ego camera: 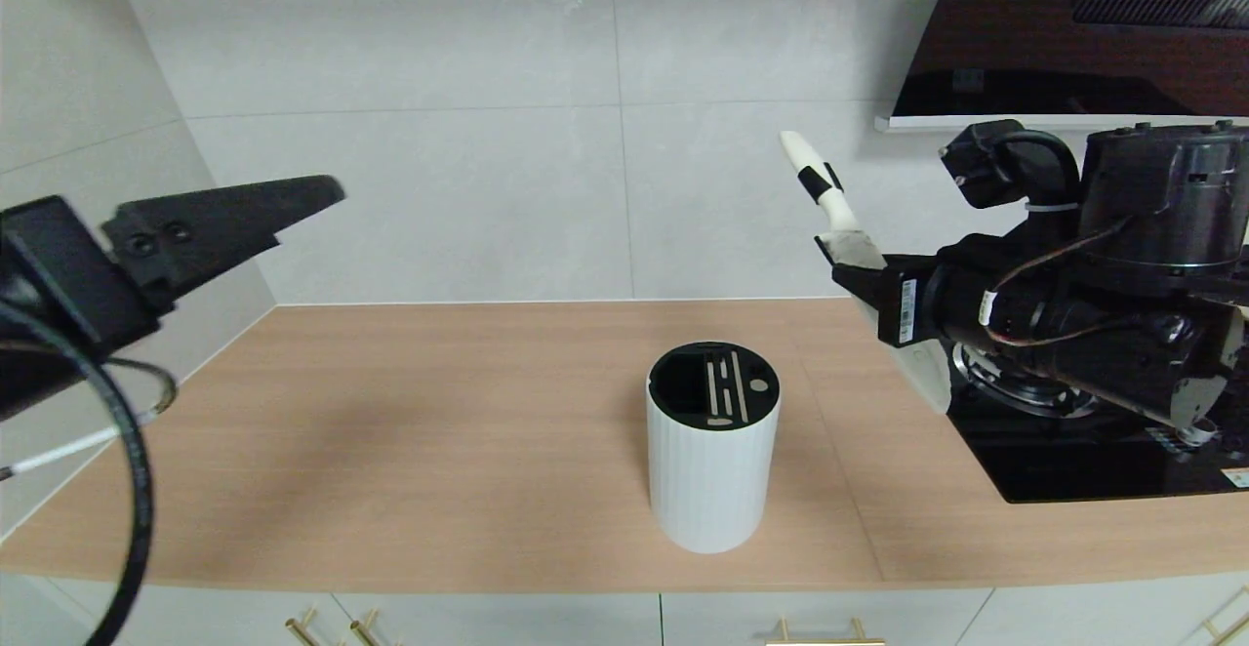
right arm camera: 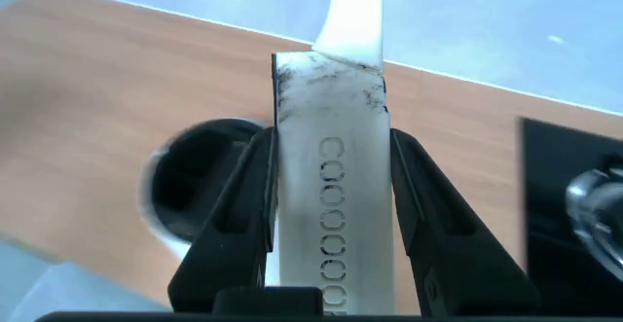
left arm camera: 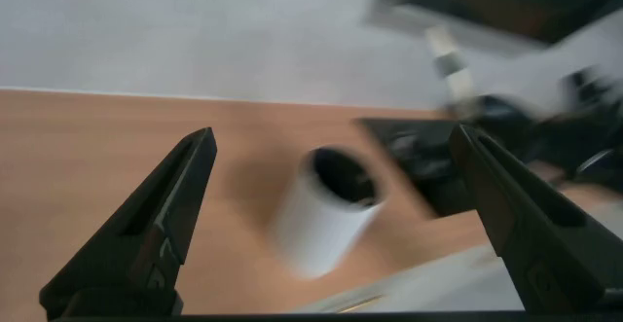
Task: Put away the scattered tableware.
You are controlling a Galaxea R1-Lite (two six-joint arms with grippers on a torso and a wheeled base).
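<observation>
Gripping white knife (ego camera: 835, 207), right gripper (right arm camera: 331, 145) near holder (ego camera: 712, 470)

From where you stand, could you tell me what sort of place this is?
Most likely a home kitchen: a wooden countertop, a black cooktop beside it, a range hood above, against a tiled wall.

Light wooden countertop (ego camera: 439, 431) spans the lower frame; white ribbed cylindrical holder (ego camera: 712, 470) stands upright at centre, black glass cooktop (ego camera: 1073, 465) at right.
</observation>
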